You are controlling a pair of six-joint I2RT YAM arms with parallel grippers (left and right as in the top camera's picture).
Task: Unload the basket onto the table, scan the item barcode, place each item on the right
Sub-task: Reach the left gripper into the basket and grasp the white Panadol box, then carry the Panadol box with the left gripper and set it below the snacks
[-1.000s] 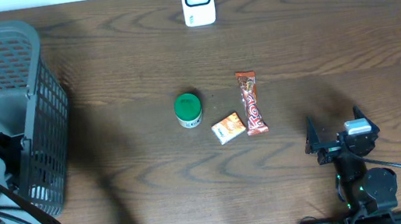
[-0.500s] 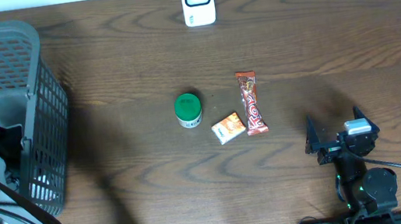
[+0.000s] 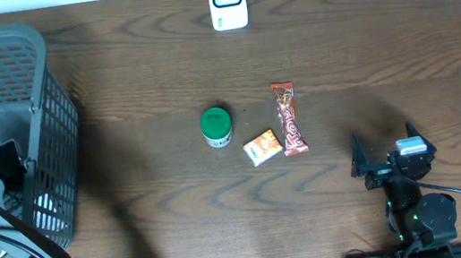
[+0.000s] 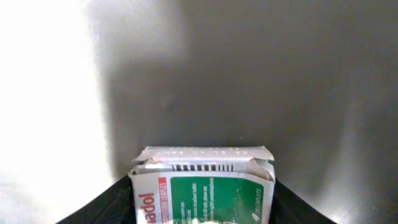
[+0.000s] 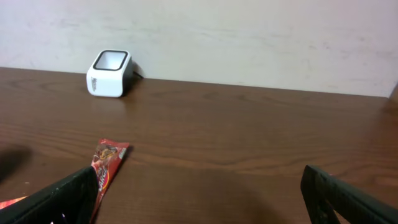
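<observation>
The carton (image 4: 205,171) is a small white-and-green cardboard medicine box. It lies inside the grey basket (image 3: 41,119) at the left end of the counter (image 3: 398,33), against the basket's pale floor. The left tool (image 4: 200,206) is part-way closed around it, one dark finger against each narrow side. It looks like contact on both sides, though only a sliver of each finger shows, so how firm the hold is I cannot say.

I judge the carton light and fairly stiff along its folded edges, but easy to dent across its broad faces. The glued end flap facing the camera is already a little crumpled. Its printed card should be only slightly slick. The narrow sides are the right place to grip: a modest squeeze near the middle of its length should stop it pivoting, and both broad faces stay uncovered for the barcode (short black bars show along the end flap).

The right tool (image 5: 199,190) is spread wide and holds nothing, well above the counter's near right side. The white scanner (image 3: 228,0) stands at the far edge, well apart from the basket.
</observation>
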